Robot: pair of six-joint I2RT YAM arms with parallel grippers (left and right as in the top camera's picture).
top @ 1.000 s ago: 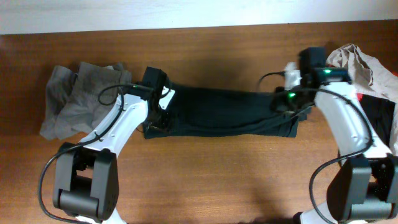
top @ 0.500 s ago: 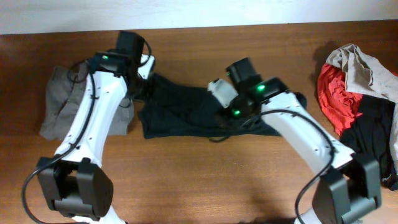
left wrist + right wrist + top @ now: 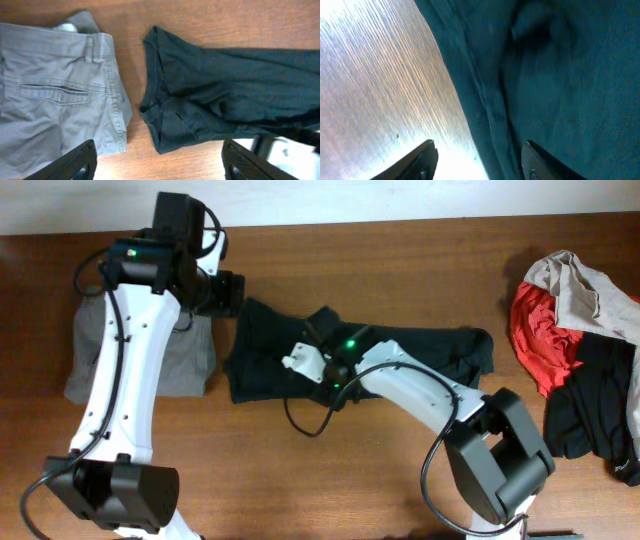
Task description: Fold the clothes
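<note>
The black T-shirt (image 3: 430, 360) lies crumpled in a long strip across the middle of the table. My left gripper (image 3: 222, 288) is open and empty, held above the shirt's back left corner. In the left wrist view its fingers (image 3: 160, 165) frame bare wood, with the shirt (image 3: 225, 95) and the grey trousers (image 3: 55, 90) beyond. My right gripper (image 3: 318, 350) is open, low over the shirt's left half. In the right wrist view its fingers (image 3: 480, 160) straddle the edge of the shirt (image 3: 560, 75). The grey trousers (image 3: 110, 360) lie flat at the left.
A pile of red (image 3: 535, 330), beige (image 3: 585, 290) and black (image 3: 590, 400) garments sits at the table's right edge. The right arm stretches over the shirt from the front right. A white wall runs along the table's back edge.
My left gripper has let go of the shirt's left end and moved up and back. My right arm has swung left along the shirt to its left half. The shirt is now slack and crumpled.
</note>
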